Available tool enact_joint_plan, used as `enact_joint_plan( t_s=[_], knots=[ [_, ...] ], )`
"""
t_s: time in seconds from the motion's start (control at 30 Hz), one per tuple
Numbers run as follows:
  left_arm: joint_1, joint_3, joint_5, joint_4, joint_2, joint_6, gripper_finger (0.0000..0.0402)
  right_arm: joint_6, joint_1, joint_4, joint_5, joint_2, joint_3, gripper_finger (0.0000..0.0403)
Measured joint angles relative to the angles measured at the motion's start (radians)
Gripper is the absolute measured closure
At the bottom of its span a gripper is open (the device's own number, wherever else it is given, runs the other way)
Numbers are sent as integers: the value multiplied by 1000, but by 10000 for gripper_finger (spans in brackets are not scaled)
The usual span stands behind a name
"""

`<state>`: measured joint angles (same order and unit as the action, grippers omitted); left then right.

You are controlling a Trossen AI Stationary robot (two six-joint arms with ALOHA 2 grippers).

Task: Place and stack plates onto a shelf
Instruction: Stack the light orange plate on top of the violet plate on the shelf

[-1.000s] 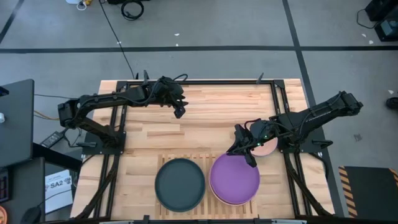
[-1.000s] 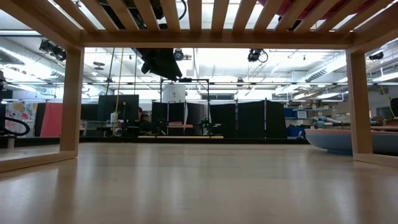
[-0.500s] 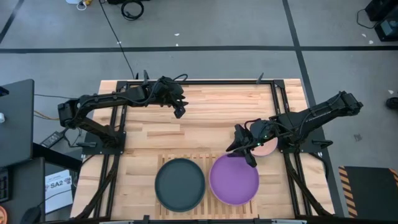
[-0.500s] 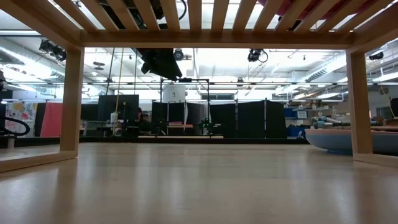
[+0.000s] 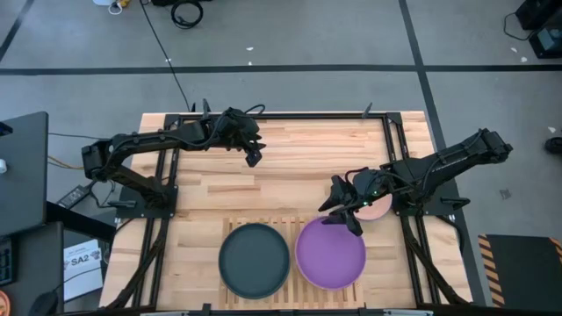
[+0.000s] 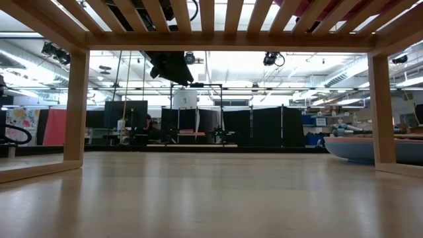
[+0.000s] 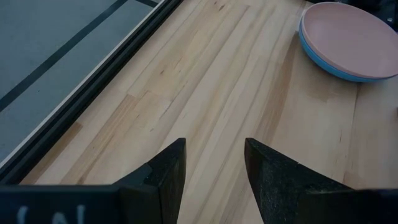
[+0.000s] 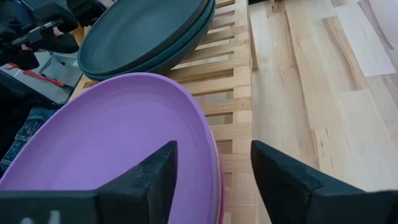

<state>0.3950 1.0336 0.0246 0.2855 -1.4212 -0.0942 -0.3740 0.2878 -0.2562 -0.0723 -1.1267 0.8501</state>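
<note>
With its fingers spread and empty, the left gripper [image 5: 253,159] waited over bare table, the dark grey plate [image 5: 254,259] and purple plate [image 5: 331,254] lay on the shelf [image 5: 293,230], the right gripper [image 5: 349,219] hovered parted at the purple rim, and the pale pink plate [image 5: 378,208] on a blue plate [image 7: 323,64] remained unshelved.

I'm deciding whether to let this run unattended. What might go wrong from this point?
The right hand is open right at the purple plate's rim, so pulling back carelessly could nudge it; a magenta edge shows beneath it, so the stack might shift. The pink plate on a blue one lies partly under the right arm, awkward to reach. The left hand waits, open, far from the shelf.
</note>
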Motion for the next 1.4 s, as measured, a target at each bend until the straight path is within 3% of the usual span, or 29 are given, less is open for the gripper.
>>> enact_joint_plan(
  t_s=[0.43, 0.67, 1.03, 1.2, 1.4],
  knots=[
    [0, 0, 0, 0, 0, 0, 232, 26, -4, 0, 34, 0, 0, 179],
    [0, 0, 0, 0, 0, 0, 232, 152, -4, 1, 29, 11, 0, 177],
    [0, 0, 0, 0, 0, 0, 232, 170, -68, 0, 27, 134, 0, 180],
    [0, 0, 0, 0, 0, 0, 232, 219, -137, -105, 28, 232, 0, 180],
    [0, 0, 0, 0, 0, 0, 232, 252, -249, -334, 115, 332, 0, 180]
  ],
)
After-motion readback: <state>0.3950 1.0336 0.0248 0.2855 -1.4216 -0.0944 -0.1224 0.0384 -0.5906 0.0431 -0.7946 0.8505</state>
